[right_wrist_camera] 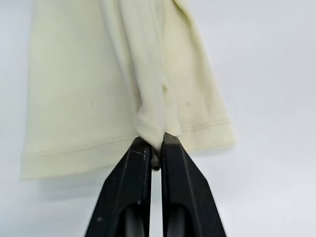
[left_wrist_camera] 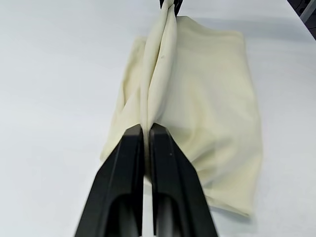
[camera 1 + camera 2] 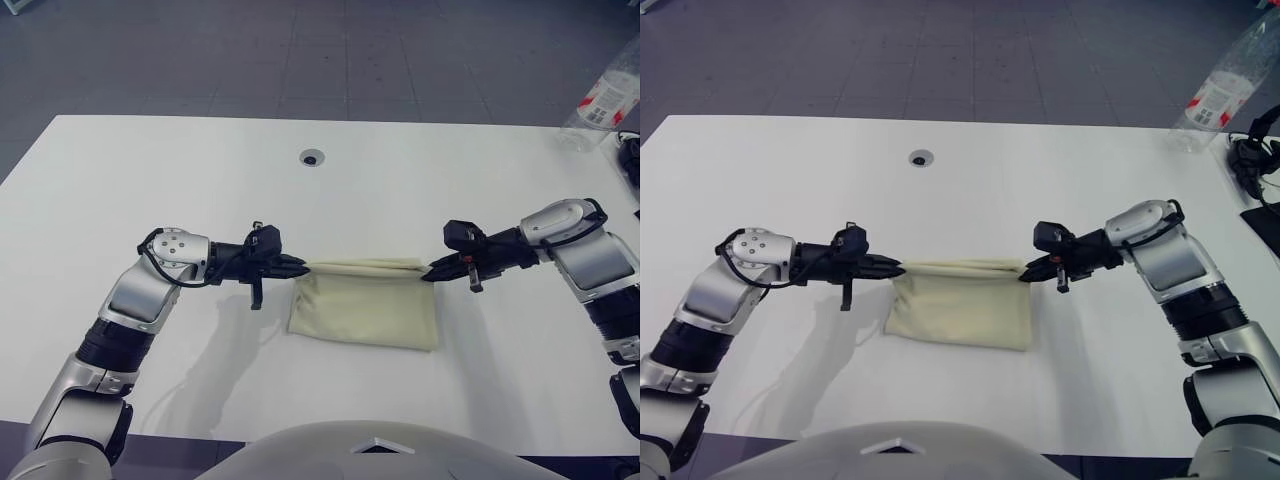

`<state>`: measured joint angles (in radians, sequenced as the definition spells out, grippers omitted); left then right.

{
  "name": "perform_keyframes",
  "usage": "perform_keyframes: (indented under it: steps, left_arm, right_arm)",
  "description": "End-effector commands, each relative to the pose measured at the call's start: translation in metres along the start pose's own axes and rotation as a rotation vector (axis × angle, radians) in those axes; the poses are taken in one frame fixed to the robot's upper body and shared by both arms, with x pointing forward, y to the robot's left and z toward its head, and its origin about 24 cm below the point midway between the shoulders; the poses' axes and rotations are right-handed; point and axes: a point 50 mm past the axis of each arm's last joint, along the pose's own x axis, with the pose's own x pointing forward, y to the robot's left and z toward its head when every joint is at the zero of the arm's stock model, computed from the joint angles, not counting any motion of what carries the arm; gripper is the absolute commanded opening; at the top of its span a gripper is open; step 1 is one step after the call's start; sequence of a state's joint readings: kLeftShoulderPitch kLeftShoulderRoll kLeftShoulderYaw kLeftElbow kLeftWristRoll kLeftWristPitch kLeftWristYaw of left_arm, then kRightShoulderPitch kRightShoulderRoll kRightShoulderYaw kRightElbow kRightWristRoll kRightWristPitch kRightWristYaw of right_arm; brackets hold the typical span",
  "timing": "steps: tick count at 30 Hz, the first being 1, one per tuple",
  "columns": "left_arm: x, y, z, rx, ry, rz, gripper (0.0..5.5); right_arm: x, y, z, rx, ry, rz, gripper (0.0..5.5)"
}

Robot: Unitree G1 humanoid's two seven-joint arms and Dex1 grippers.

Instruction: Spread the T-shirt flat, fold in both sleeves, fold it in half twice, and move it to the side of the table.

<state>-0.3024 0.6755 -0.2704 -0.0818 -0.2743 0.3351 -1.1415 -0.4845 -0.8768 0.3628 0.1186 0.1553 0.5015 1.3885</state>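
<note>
Two grippers hold one pale yellow T-shirt in the head view. The left gripper pinches the left end of its far edge. The right gripper pinches the right end. That edge is pulled into a tight line between them and looks lifted a little. The rest of the shirt lies on the white table, near the middle and close to the robot. It is already a small, neat block, so I think the sleeves and one fold are done. This looks like a fold in half, or the start of the carry to the side. Next, both arms need to move together and keep the same gap, or the cloth may sag or slip out.

From the left wrist, the left gripper is squeezed tight on a bunched ridge of cloth. The T-shirt looks soft, with a few wrinkles.

From the right wrist, the right gripper is clamped on a rolled bit of the edge. A stitched hem runs along the shirt's side.
</note>
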Motion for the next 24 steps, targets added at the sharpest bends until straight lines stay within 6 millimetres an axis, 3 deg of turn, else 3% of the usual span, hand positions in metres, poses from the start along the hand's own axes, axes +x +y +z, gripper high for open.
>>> perform_keyframes:
  steps: [1, 11, 19, 24]
  left_arm:
    - [0.007, 0.005, -0.006, -0.012, 0.022, 0.056, 0.48]
    - [0.028, 0.013, -0.018, -0.069, -0.022, 0.21, 2.22]
    - [0.032, 0.016, -0.025, -0.057, -0.011, 0.285, 3.6]
    - [0.021, 0.028, -0.023, -0.088, -0.059, 0.41, 4.54]
  right_arm:
    - [0.007, -0.013, 0.0, -0.005, 0.001, -0.134, 0.54]
    - [0.022, -0.029, 0.005, 0.099, -0.121, -0.299, 2.21]
    - [0.015, -0.036, 0.008, 0.061, -0.159, -0.407, 3.53]
    - [0.017, -0.041, 0.01, 0.041, -0.186, -0.446, 4.43]
